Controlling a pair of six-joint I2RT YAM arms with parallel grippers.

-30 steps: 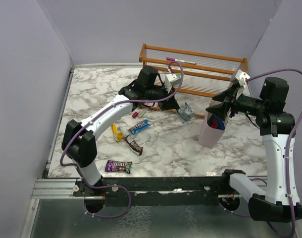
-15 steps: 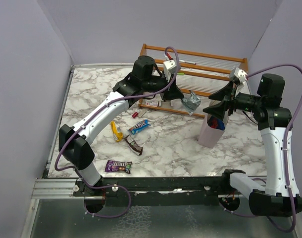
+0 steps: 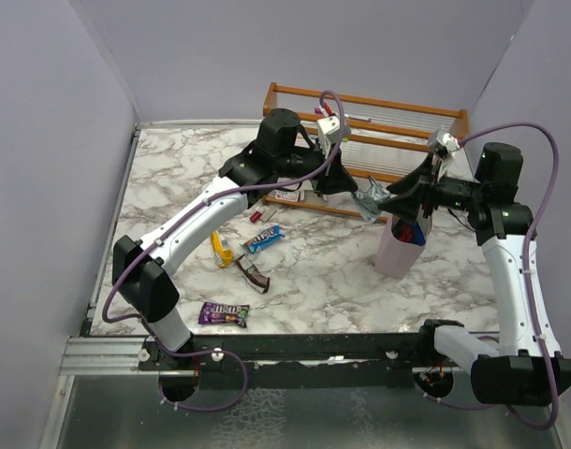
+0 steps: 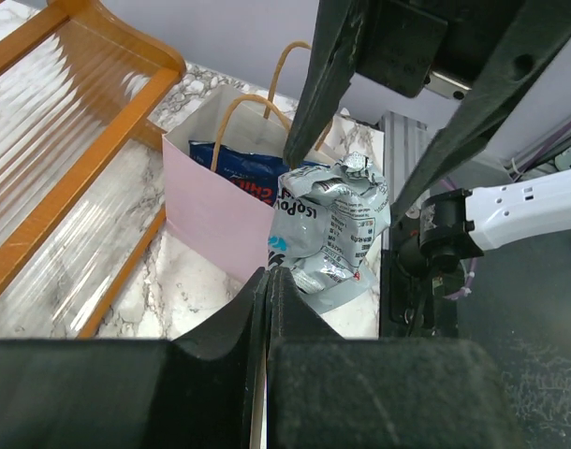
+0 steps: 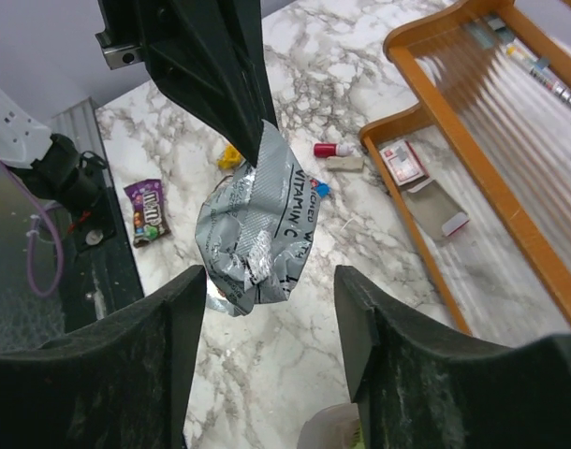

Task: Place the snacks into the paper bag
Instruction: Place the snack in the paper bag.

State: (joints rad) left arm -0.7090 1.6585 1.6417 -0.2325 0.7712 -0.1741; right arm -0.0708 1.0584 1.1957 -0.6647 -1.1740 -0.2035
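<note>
Nearest us we count four snacks lying as before: purple packet [image 3: 223, 313], dark brown bar [image 3: 251, 273], yellow bar [image 3: 222, 250], blue-white bar [image 3: 264, 238]. Farther on, the left gripper [image 4: 269, 276], clamped on the one grey-teal packet [image 4: 332, 234], has swung it right, beside the paper bag [image 4: 211, 210], which holds one blue packet [image 4: 239, 168]; the right gripper [image 5: 271, 271] is spread wide

The table [image 3: 173, 178] has a white top with grey swirls, like stone. Pale purple walls [image 3: 42, 140] stand on the left, far and right sides. A brown wooden rack [image 3: 398, 117] with clear shelves sits at the far right.
</note>
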